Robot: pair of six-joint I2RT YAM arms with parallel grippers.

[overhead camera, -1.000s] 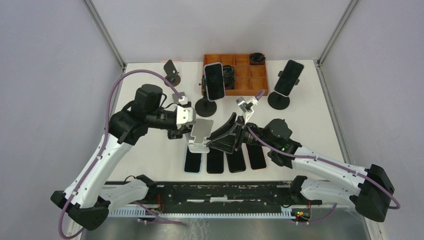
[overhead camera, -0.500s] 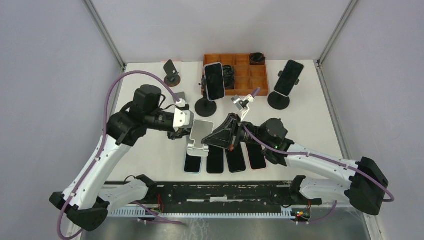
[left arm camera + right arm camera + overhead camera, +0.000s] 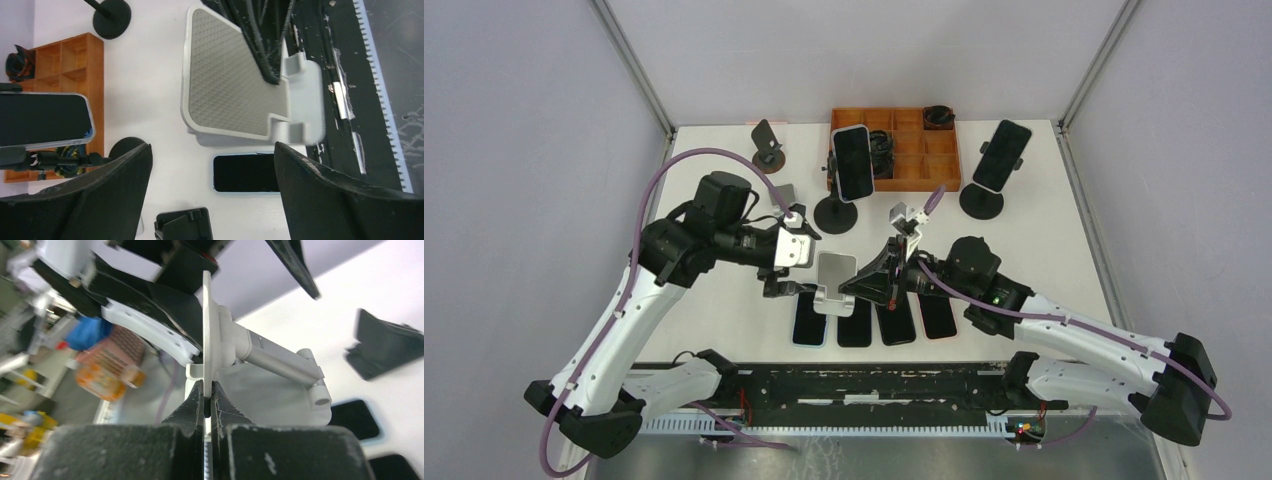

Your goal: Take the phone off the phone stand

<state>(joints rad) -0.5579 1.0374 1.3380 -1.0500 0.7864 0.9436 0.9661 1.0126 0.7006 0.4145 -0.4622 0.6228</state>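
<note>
Centrally, towards the near edge of the white table [image 3: 1044,240], a silver phone stand [image 3: 834,282] is pinched by the right gripper [image 3: 862,283]. In the right wrist view its two black, wedge-shaped fingers [image 3: 192,407] are pressed together on the thin edge of the stand's flat back plate, which is seen edge-on as a narrow pale line. A smooth round metal post is seen joining that plate to a flat base. In the left wrist view the plate's face is shown as a rounded rectangle covered by a grey, finely dotted pad, partly hidden by the right gripper's fingers, with two small lips at its lower end.

The left gripper [image 3: 786,270] is held just left of the stand, its coarse matte black fingers [image 3: 100,200] spread wide and holding nothing.

Four phones [image 3: 854,322] with glossy black screens are laid flat in a row just in front of the stand (the leftmost phone [image 3: 245,173] is rimmed in pale blue). Farther back, an upright phone [image 3: 852,160] is propped on a black round-based stand [image 3: 834,213], in front of an orange compartmented wooden tray [image 3: 939,165]. A second upright phone [image 3: 1002,155] is propped on a matching stand [image 3: 981,203] to the right. A small black stand [image 3: 767,143] is set at the rear left.
</note>
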